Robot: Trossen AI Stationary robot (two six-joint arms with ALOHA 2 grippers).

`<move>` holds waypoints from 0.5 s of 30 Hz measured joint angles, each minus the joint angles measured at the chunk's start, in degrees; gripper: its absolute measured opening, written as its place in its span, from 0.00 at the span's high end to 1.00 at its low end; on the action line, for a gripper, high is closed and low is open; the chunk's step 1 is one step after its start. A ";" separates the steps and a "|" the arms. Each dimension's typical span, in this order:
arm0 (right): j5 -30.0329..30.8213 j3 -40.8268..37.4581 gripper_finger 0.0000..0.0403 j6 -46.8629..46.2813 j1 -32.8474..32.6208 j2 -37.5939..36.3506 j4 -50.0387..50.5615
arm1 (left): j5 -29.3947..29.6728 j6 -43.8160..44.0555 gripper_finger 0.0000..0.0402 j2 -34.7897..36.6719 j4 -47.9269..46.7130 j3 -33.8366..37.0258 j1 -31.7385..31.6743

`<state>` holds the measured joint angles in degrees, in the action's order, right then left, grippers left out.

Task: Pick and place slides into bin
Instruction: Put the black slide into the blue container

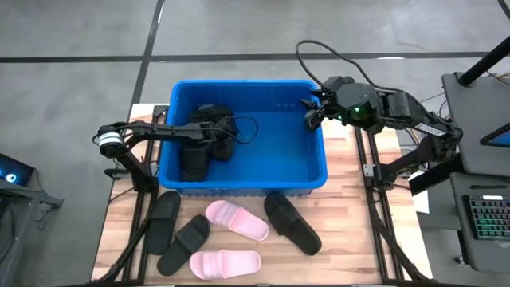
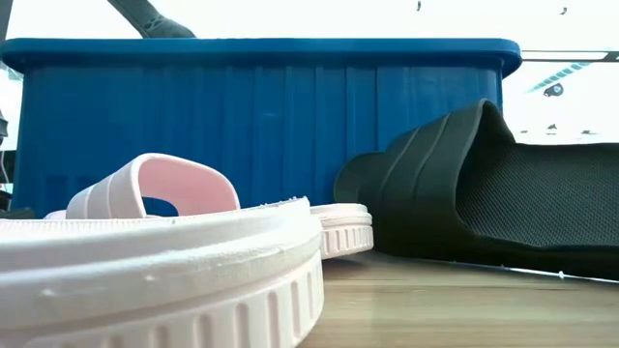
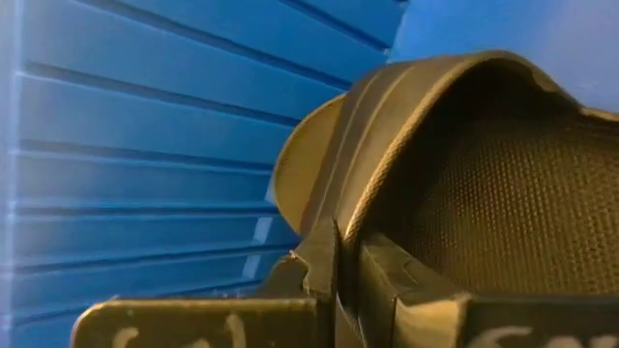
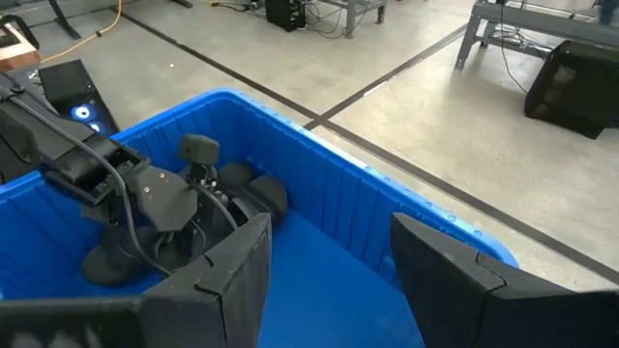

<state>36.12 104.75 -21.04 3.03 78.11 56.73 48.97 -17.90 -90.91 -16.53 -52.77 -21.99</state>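
The blue bin (image 1: 243, 171) sits at the twelve o'clock half of the desk (image 1: 351, 255). Inside it, toward nine o'clock, the left pincer (image 1: 209, 145) is pressed together on a black slide (image 1: 195, 163), low against the bin wall: the placing step looks to be in hand. The next move calls for letting go and lifting clear. The right pincer (image 1: 311, 114) hangs spread over the bin's two o'clock corner. Five slides (image 1: 237, 220), three black and two pink, lie at six o'clock, outside the bin.
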 joint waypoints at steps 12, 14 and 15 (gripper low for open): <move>0.00 0.00 0.50 0.00 0.00 0.00 0.00 | -1.26 -0.77 0.88 -0.01 0.01 1.04 -0.24; 0.00 0.00 0.50 0.01 0.00 0.00 0.02 | -1.52 -0.74 0.83 -0.02 0.02 1.04 -0.32; 0.00 0.00 0.50 0.02 0.00 0.00 0.02 | -2.15 -0.73 0.81 -0.02 0.04 1.04 -0.32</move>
<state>36.12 104.75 -21.02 3.03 78.11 56.75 46.82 -18.63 -90.94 -16.49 -51.72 -22.31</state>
